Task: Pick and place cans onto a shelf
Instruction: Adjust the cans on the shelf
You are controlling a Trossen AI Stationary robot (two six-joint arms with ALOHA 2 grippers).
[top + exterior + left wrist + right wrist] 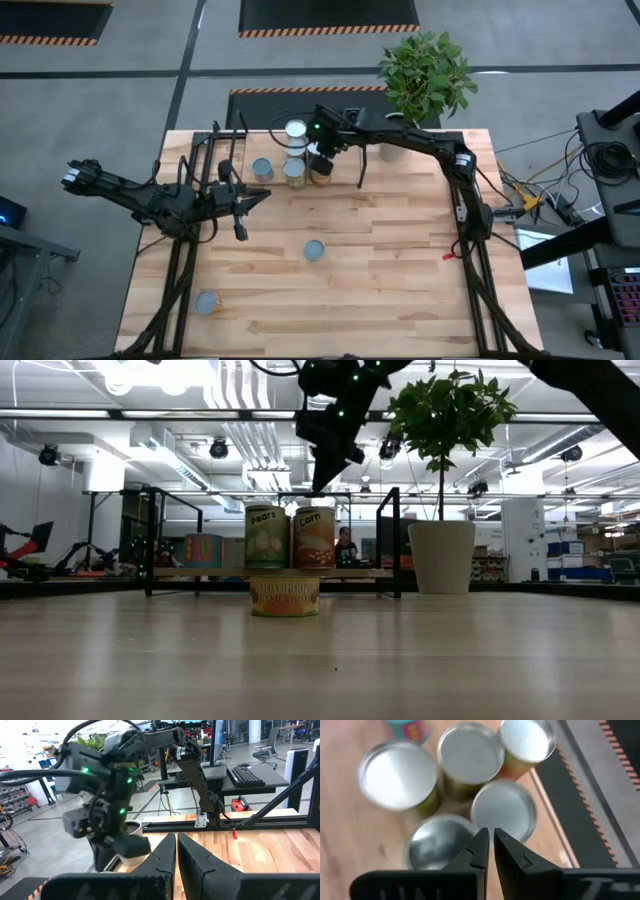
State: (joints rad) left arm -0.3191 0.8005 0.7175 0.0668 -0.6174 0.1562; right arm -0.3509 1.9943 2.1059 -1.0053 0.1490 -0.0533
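Silvery-topped cans [470, 755] crowd the shelf [215, 150] below our right hand [489, 845], clenched and empty. We should lift straight up, touching none. Left hand [176, 852] clenched, waiting.

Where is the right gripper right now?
In the high view the right gripper is shut and empty, hovering over the cluster of cans at the shelf, at the table's far edge, just left of the plant pot.

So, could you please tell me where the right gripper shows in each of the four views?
High view: right gripper at top centre, over the clustered cans.
Low view: top centre, pointing down above the same cans.
Left wrist view: left of centre, farther off.
Right wrist view: bottom centre, shut, cans beyond.
Shared landmark: the can cluster.
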